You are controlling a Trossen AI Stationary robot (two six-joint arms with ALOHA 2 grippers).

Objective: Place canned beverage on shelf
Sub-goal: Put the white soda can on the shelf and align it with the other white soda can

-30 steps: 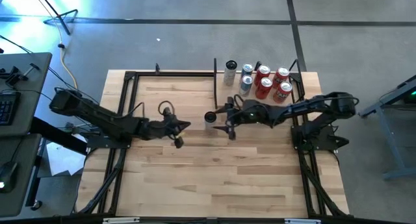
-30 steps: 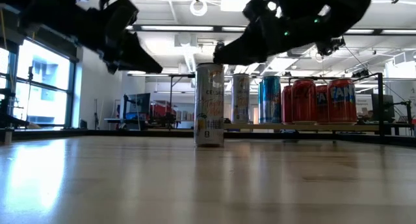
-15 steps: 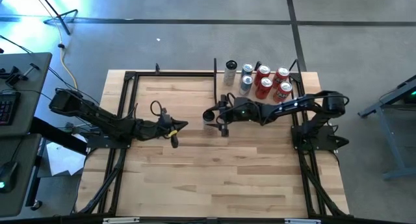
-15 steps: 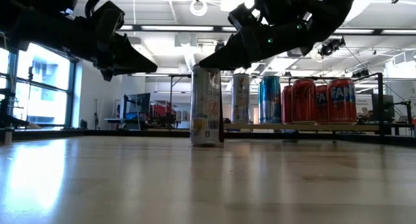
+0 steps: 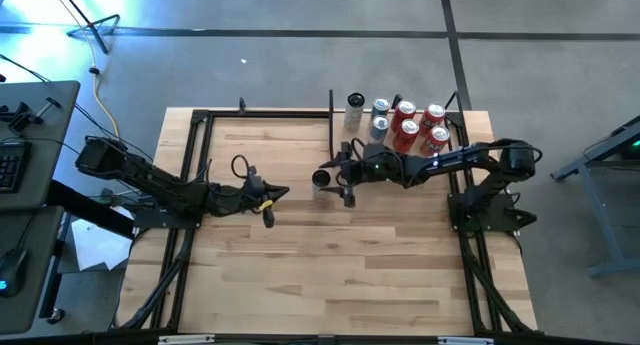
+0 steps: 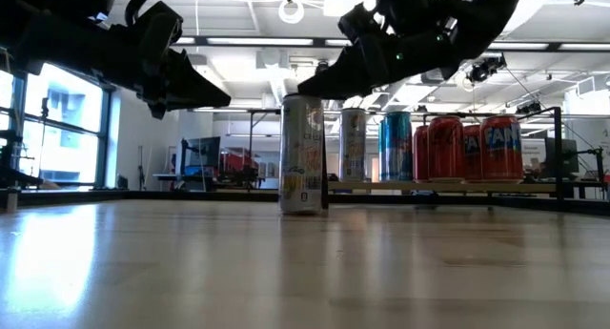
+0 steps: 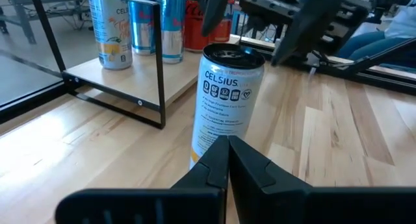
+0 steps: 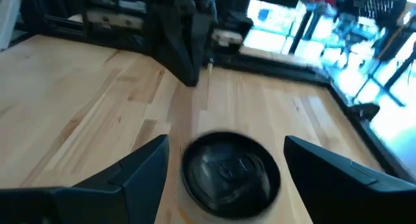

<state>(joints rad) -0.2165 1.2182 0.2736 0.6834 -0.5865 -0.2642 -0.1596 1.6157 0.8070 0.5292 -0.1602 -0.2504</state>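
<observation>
The Celsius can (image 6: pixel 302 154) stands upright on the desk (image 5: pixel 300 255) just outside the shelf (image 5: pixel 440 120), directly beneath the right tool (image 8: pixel 224 162), whose wide-spread fingers straddle its top, nearer than the closed left tool (image 5: pixel 268 203).

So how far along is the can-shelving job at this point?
Done: six cans already stand on the shelf. In hand: the open right hand brackets the white can on the table, not gripping it. Left: grasp, lift, shelve. The left hand waits shut nearby.
</observation>
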